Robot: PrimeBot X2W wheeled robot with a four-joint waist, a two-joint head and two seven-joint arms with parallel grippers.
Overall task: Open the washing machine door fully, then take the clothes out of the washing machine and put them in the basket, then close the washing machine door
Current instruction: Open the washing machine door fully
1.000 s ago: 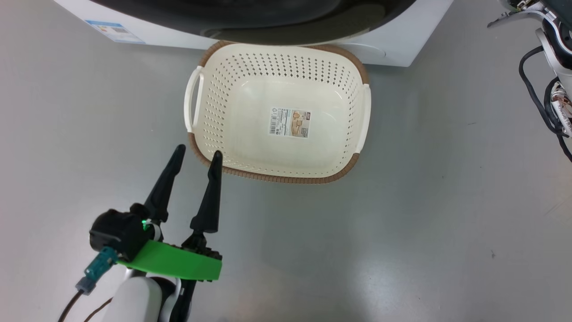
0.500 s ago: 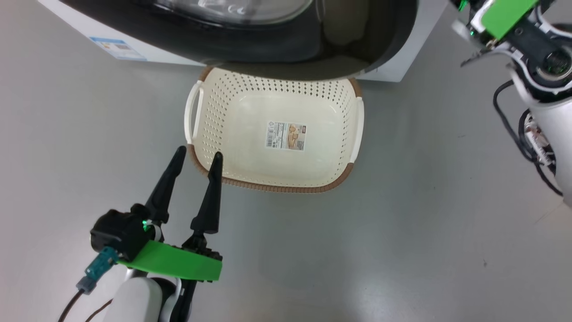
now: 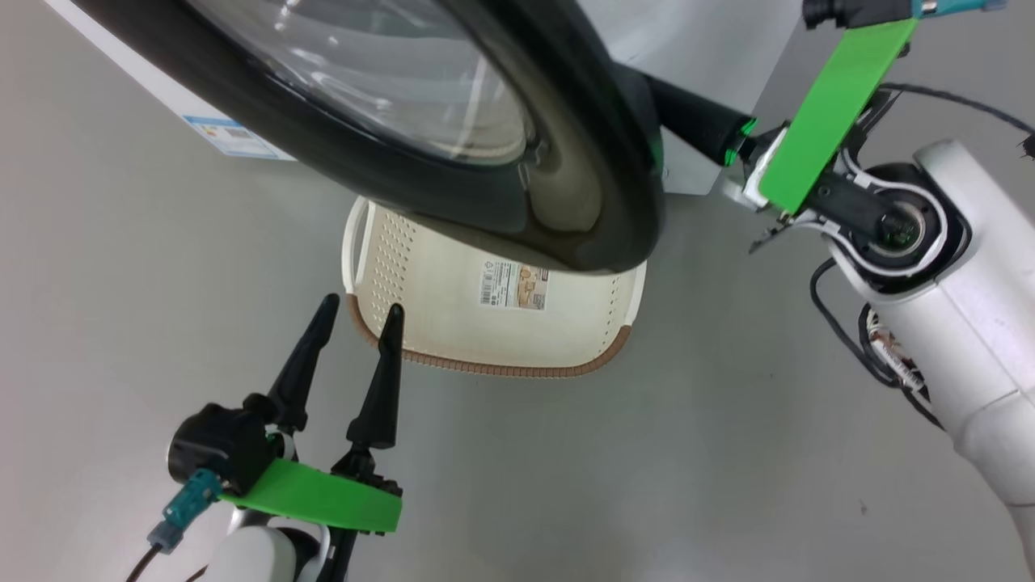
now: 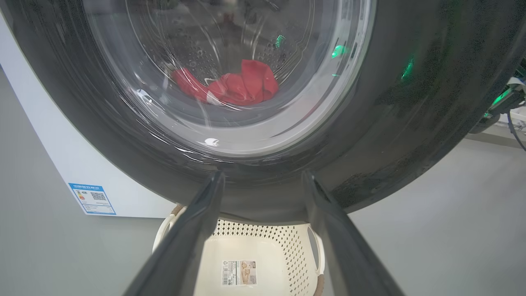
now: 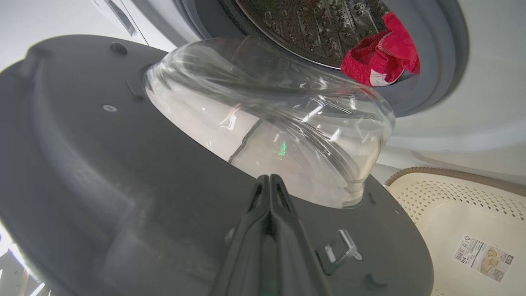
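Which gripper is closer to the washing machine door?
Right. The right gripper, shut, reaches behind the washing machine door, with its tips at the door's inner face. The left gripper hangs open by the basket's near corner, apart from the door.

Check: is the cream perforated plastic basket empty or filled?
Empty: basket floor bears only a sticker; red fabric clothes lie in the steel drum.

A smooth, faintly glossy grey floor (image 3: 566, 469) bears a few small dark specks (image 3: 863, 508).
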